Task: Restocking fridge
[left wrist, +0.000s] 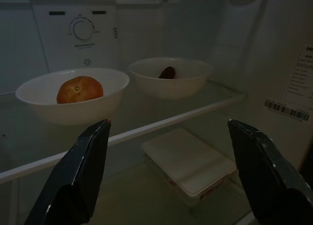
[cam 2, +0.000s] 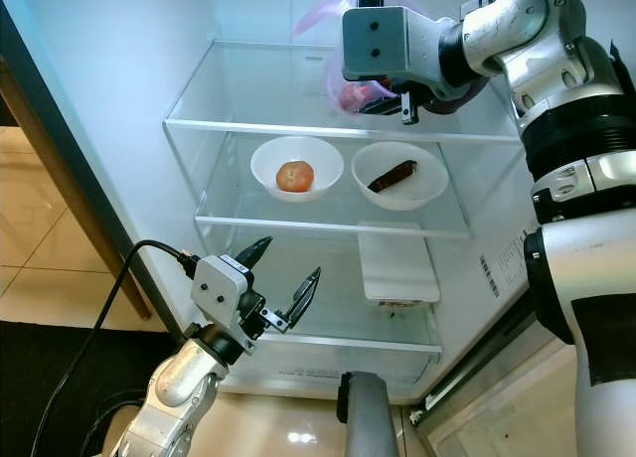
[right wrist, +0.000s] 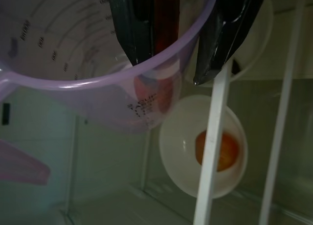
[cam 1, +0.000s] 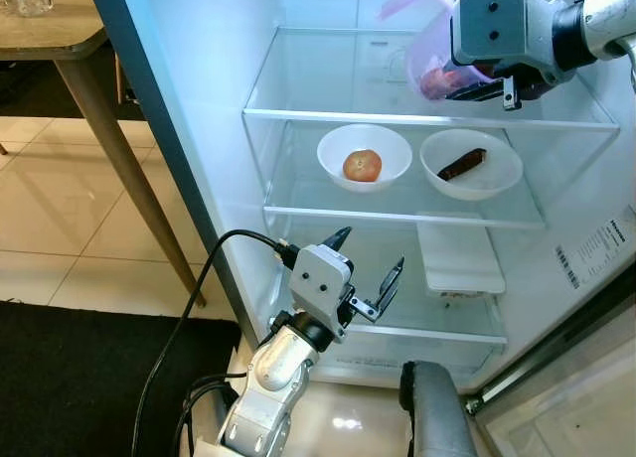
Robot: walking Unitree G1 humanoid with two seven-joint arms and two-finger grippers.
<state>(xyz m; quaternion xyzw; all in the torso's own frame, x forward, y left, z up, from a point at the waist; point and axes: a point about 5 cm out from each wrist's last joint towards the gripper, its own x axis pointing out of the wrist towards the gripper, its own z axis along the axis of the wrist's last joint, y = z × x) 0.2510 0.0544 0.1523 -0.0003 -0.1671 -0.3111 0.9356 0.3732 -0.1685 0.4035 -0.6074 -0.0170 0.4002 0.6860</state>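
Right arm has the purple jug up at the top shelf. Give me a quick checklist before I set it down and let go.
1. Right gripper pinches the purple measuring jug by its rim: ok.
2. Jug resting on the top shelf: cannot tell.
3. Jug upright: not ok, tilted.
4. Jug's reddish contents staying inside: ok.
5. Bowl with the orange fruit and bowl with the dark piece sit a shelf lower, out of the way: ok.
6. Left gripper open, low by the bottom shelf, away from the jug: ok.

The right gripper (cam 2: 390, 97) reaches high, jaws clamped over a translucent purple plastic jug's (right wrist: 93, 54) rim; well below the jug, the left gripper (cam 1: 370, 270) hangs spread.
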